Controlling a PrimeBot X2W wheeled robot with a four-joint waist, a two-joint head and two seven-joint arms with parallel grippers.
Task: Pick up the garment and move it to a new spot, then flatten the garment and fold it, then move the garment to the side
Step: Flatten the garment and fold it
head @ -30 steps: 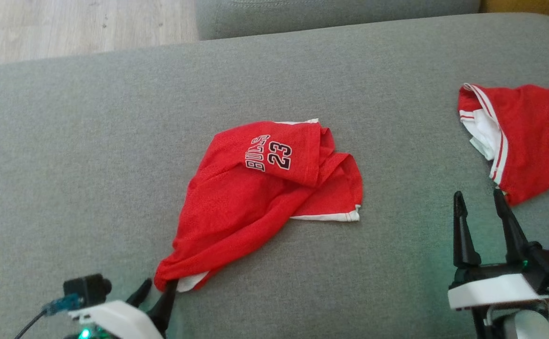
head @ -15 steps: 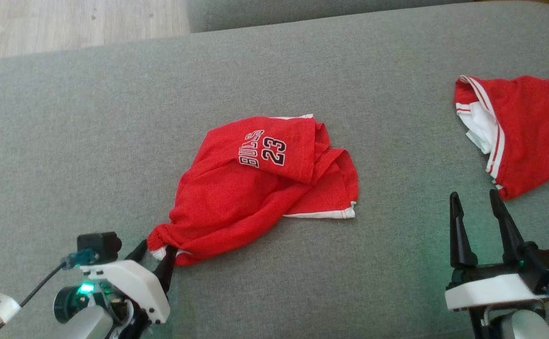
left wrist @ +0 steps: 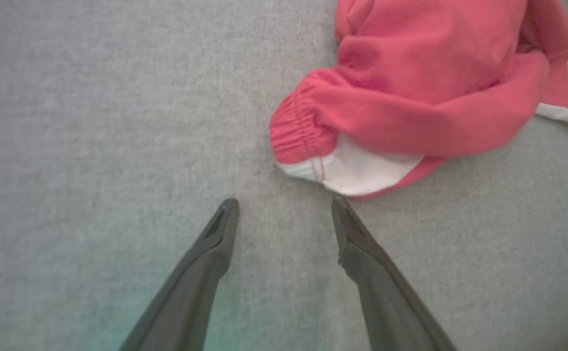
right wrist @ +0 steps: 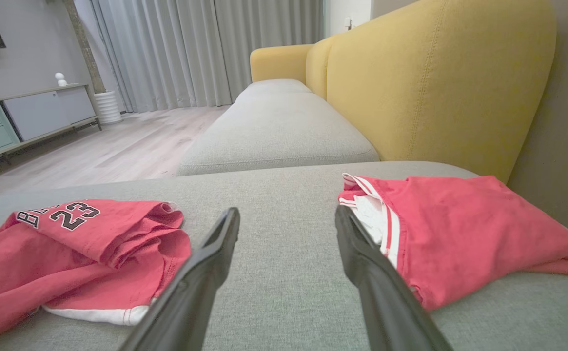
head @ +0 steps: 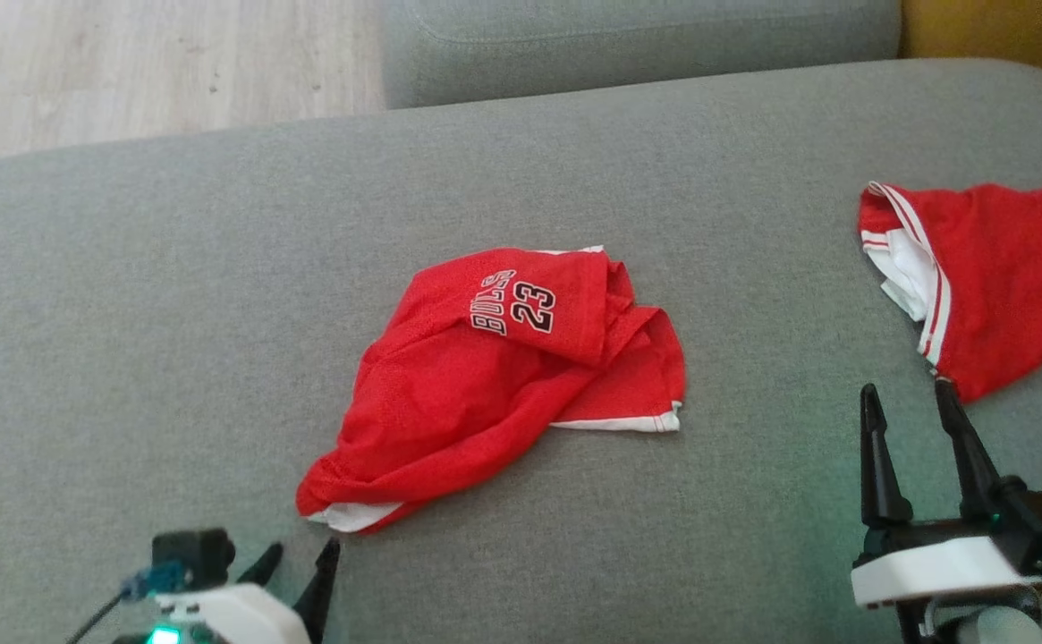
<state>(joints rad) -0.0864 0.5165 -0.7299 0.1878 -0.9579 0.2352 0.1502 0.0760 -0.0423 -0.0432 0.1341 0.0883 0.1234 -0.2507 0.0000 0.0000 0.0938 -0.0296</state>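
The garment (head: 485, 394), red shorts printed "BULLS 23" with white trim, lies crumpled in the middle of the grey cushion (head: 172, 313). Its gathered waistband corner points toward my left gripper (head: 303, 550), which stands open just short of it, touching nothing. In the left wrist view the garment (left wrist: 410, 97) sits just beyond my left gripper (left wrist: 284, 202), its white lining close to the right fingertip (left wrist: 338, 204). My right gripper (head: 905, 394) is open and empty at the lower right. The right wrist view has the garment (right wrist: 84, 243) left of my right gripper (right wrist: 287, 212).
A second red garment (head: 1012, 268) with white stripes lies at the cushion's right edge, just beyond my right gripper; it also appears in the right wrist view (right wrist: 459, 229). A yellow backrest (right wrist: 435, 87) rises on the right. Another grey cushion (head: 637, 36) and wooden floor (head: 127, 72) lie beyond.
My left gripper has drawn back from the waistband corner, which was between its fingers before and now lies free on the cushion. The head camera has shifted. My right gripper has held still.
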